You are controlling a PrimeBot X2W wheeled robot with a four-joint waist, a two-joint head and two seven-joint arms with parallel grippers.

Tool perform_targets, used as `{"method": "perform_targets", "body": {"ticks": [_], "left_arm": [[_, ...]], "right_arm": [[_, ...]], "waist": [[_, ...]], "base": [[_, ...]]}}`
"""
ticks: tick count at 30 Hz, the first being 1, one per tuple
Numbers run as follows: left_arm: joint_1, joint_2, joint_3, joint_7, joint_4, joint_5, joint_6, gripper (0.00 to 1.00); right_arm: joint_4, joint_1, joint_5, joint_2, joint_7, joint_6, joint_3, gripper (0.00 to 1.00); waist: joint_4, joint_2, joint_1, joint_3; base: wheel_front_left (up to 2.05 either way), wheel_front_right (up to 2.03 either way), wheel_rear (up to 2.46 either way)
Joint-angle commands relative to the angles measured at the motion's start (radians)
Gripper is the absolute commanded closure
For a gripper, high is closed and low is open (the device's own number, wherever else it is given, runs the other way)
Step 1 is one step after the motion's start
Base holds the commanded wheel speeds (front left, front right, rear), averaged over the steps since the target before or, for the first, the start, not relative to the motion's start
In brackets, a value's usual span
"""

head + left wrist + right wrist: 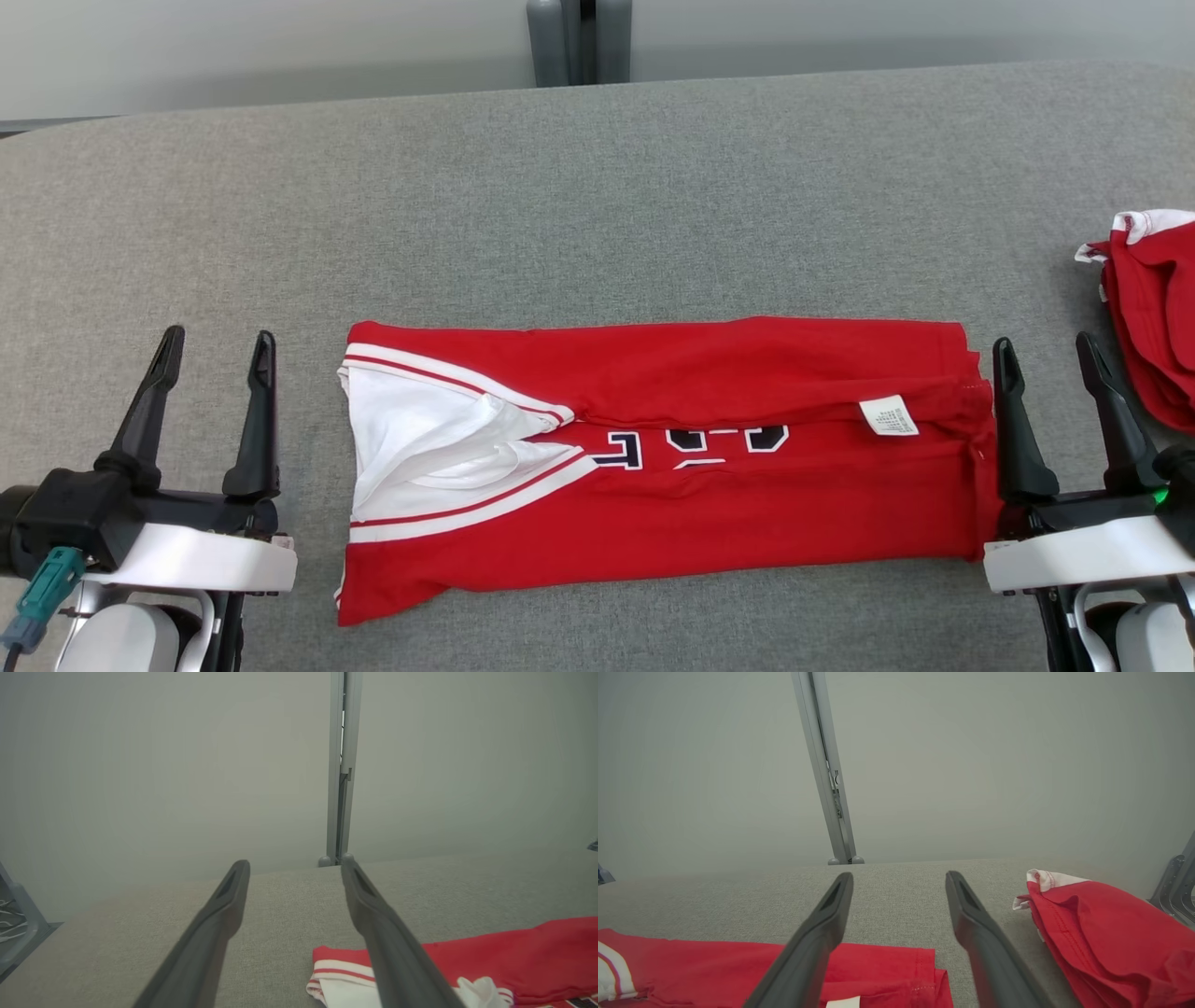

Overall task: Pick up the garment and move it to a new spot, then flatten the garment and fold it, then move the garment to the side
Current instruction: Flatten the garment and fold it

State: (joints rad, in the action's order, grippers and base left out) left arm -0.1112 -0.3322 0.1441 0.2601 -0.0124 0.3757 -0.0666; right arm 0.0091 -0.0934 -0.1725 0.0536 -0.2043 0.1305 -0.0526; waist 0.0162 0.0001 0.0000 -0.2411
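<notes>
A red garment [728, 476] with white trim, dark lettering and a white label lies folded into a long band across the middle of the grey table [597, 215]. My left gripper [217, 343] stands open just left of its white-trimmed end, apart from the cloth. At the opposite end my right gripper [1044, 347] is open, its inner finger close beside the cloth's right edge. The left wrist view has the garment's trimmed corner [504, 952] past the open left gripper [294, 864]. In the right wrist view the garment's hem [878, 970] lies under the open right gripper [899, 877].
Another red and white cloth pile [1158, 308] lies at the table's right edge, also in the right wrist view [1101, 933]. A grey post [579, 42] stands behind the table's far edge. Bare grey table stretches beyond the garment.
</notes>
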Motion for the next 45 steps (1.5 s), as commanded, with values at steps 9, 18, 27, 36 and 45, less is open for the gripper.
{"method": "perform_targets", "body": {"ticks": [9,18,27,36,45], "left_arm": [[-0.040,0.034,-0.032,0.003,-0.030,-0.047,0.051,0.00],[-0.086,0.059,-0.032,0.003,-0.051,-0.086,0.096,0.00],[-0.127,0.086,-0.046,0.003,-0.077,-0.122,0.125,0.00],[-0.136,0.108,-0.062,0.003,-0.091,-0.142,0.147,0.00],[-0.145,0.126,-0.087,0.003,-0.094,-0.157,0.166,0.00]], "right_arm": [[0.067,-0.045,0.008,0.016,0.006,0.001,-0.014,0.00],[0.296,-0.118,0.003,0.032,-0.003,0.001,-0.050,0.00],[0.541,-0.173,-0.063,0.010,-0.039,0.001,0.030,0.00],[0.648,-0.200,-0.142,-0.004,-0.048,0.001,0.100,1.00],[0.537,-0.191,-0.146,0.056,-0.061,-0.002,-0.037,1.00]], "waist": [[0.008,-0.0001,0.0000,-0.014],[0.023,-0.0001,0.0000,-0.053],[0.027,-0.0001,0.0000,-0.080],[0.024,-0.0001,0.0000,-0.089],[0.022,-0.0001,0.0000,-0.082]], "base": [[0.00,0.00,0.00],[0.00,0.00,0.00],[0.00,0.00,0.00],[0.00,0.00,0.00],[0.00,0.00,0.00]]}}
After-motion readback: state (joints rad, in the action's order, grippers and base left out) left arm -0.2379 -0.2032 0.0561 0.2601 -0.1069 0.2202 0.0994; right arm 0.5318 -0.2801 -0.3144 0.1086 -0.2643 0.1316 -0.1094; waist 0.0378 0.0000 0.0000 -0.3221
